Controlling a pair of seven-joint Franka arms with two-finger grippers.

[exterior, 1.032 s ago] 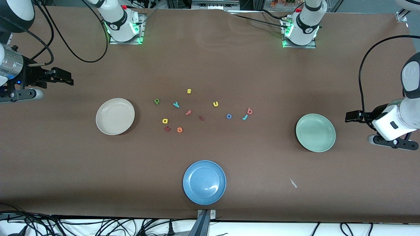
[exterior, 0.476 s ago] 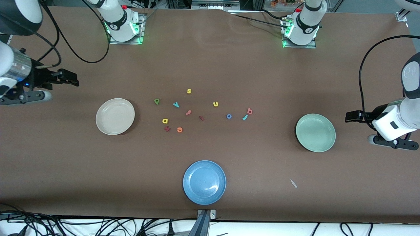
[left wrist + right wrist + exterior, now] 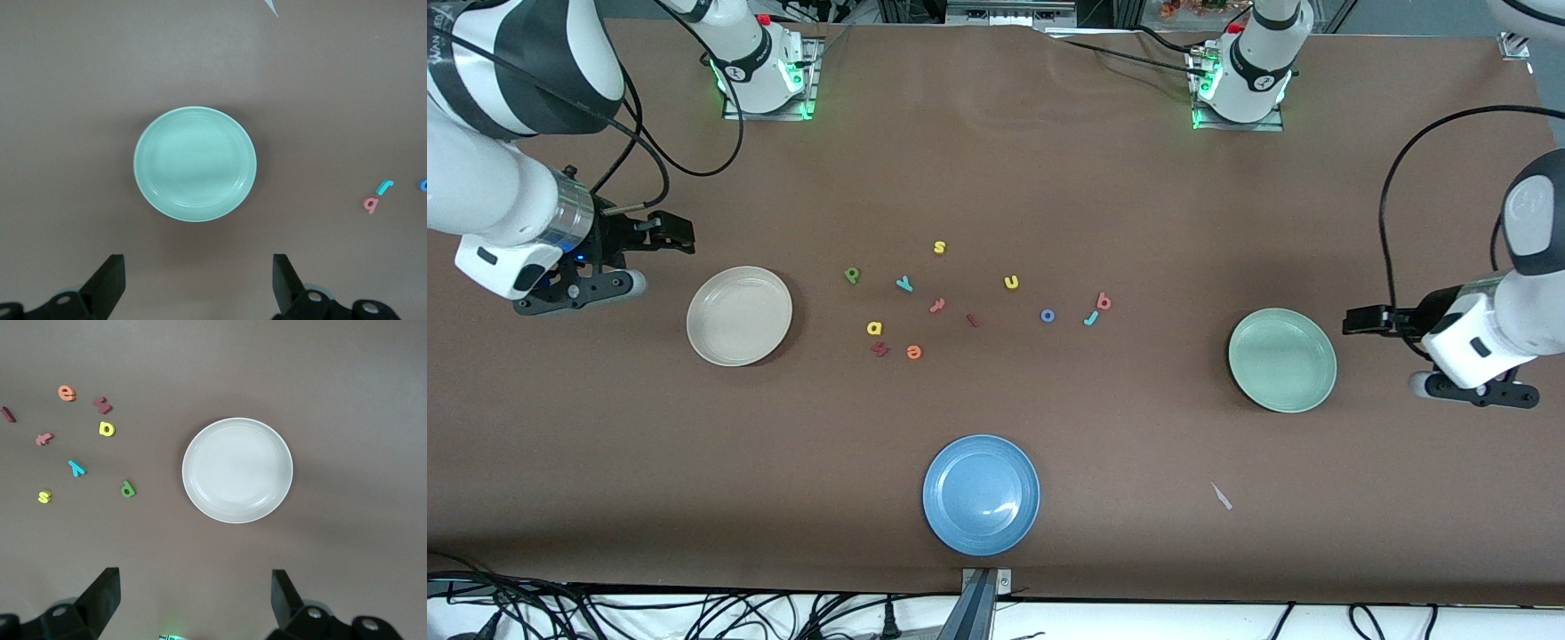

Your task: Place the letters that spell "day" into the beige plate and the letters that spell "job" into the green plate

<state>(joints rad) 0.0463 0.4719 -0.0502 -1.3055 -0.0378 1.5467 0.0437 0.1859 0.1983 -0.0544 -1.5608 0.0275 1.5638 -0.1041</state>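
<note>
Two grippers hover with jaws spread wide, holding nothing: the left gripper (image 3: 1352, 320) over bare table beside the green plate (image 3: 1282, 360), the right gripper (image 3: 680, 233) near the beige plate (image 3: 739, 316). Between both plates lie the green d (image 3: 853, 275), yellow a (image 3: 874, 328), teal y (image 3: 905, 284), teal j (image 3: 1090, 318), pinkish-red b (image 3: 1104, 301) and blue o (image 3: 1048, 315).

Three round shallow plates sit on the brown table: one cream-beige plate (image 3: 739, 316), one pale mint-green plate (image 3: 1282, 360), one blue plate (image 3: 981, 494). Twelve tiny foam letters lie scattered between them: one yellow-green, three yellow, two teal, one blue, one orange, and the rest in reds and pinks.
</note>
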